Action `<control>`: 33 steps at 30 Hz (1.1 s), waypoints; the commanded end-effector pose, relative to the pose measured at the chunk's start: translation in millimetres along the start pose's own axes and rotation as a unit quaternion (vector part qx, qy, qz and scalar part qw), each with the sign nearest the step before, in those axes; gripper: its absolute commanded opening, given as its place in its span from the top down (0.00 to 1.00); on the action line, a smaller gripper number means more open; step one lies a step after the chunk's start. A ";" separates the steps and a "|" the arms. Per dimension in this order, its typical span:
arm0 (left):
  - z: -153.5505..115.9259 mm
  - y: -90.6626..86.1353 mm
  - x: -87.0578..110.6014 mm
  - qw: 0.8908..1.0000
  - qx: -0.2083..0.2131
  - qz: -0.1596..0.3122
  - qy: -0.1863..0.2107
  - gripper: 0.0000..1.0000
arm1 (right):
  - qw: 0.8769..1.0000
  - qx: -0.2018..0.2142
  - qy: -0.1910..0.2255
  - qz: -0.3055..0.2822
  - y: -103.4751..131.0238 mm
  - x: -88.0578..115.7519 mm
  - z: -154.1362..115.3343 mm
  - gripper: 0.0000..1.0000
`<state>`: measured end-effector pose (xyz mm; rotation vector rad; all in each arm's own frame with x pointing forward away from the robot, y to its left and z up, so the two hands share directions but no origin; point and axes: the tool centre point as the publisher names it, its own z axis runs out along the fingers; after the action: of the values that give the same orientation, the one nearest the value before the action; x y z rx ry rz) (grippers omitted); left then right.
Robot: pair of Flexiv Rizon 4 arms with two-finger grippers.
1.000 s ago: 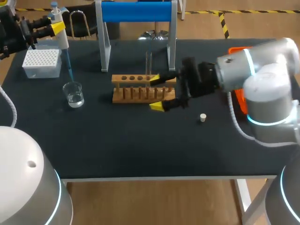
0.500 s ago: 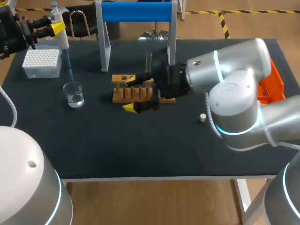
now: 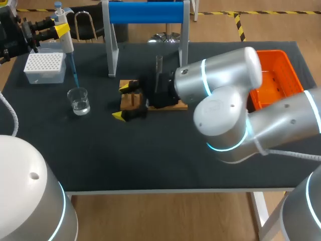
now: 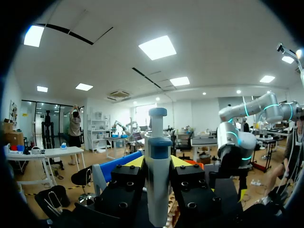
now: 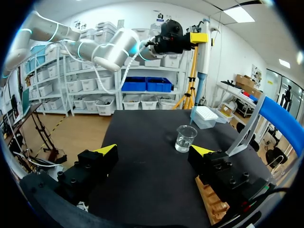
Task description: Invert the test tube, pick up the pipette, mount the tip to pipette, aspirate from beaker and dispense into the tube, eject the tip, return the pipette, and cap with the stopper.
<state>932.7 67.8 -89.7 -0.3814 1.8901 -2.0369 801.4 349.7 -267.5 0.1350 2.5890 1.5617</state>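
At the table's (image 3: pixel 150 160) far left corner our left gripper (image 3: pixel 59 29) is clamped on the one pipette (image 3: pixel 65 42). Its wrist view shows the white barrel (image 4: pixel 156 190) upright, pinched from both sides between the yellow tips. The pipette's blue tip (image 3: pixel 73 75) ends close above the single glass beaker (image 3: pixel 78 100), which holds a little clear liquid. One white tip box (image 3: pixel 45 67) sits just behind it. Our right gripper (image 3: pixel 122 101) hangs wide open and holds nothing, over the end of the one wooden rack (image 3: pixel 129 100) nearest the beaker. One test tube (image 3: pixel 159 68) stands upright in that rack behind the arm. We also count one orange bin (image 3: pixel 273 80) and one blue-topped stand (image 3: pixel 145 12).
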 end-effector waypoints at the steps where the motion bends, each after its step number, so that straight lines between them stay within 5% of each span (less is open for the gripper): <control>1: -0.4 0.3 0.2 1.000 0.001 0.001 0.000 1.00 | 1.000 0.012 -0.017 0.003 0.3 -1.0 45.6 0.00; 33: -0.4 0.3 0.2 1.000 0.001 0.001 0.000 1.00 | 0.998 0.026 -0.049 0.029 -15.2 -23.7 74.0 0.00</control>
<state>932.8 67.8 -89.7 -0.3813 1.8901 -2.0369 835.1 405.6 -312.6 0.2911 2.5777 1.4556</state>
